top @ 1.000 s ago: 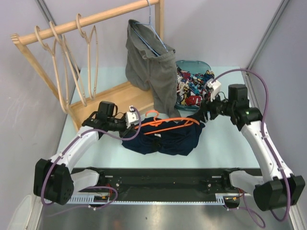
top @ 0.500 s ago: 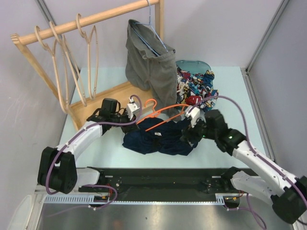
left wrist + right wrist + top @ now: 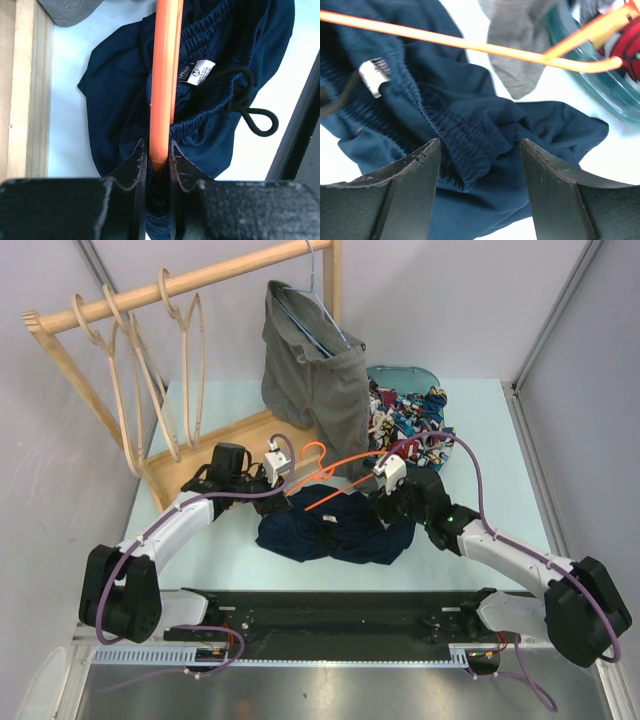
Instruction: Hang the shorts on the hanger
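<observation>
Shorts of dark navy are seen crumpled on the pale table, in front of the wooden rack base and near the teal bin, with the orange hanger passing over the elastic waistband. The hanger is clamped at one end by the left gripper — its fingers are pressed tightly on the orange bar. The right gripper is held spread wide just above the waistband — nothing is gripped between its fingers.

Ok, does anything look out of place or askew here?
The shorts lie crumpled in a heap on the table, waistband bunched. The hanger sits tilted across them, one end pinched by the left gripper. The right gripper hangs open over the waistband. Nothing spilled or damaged.
</observation>
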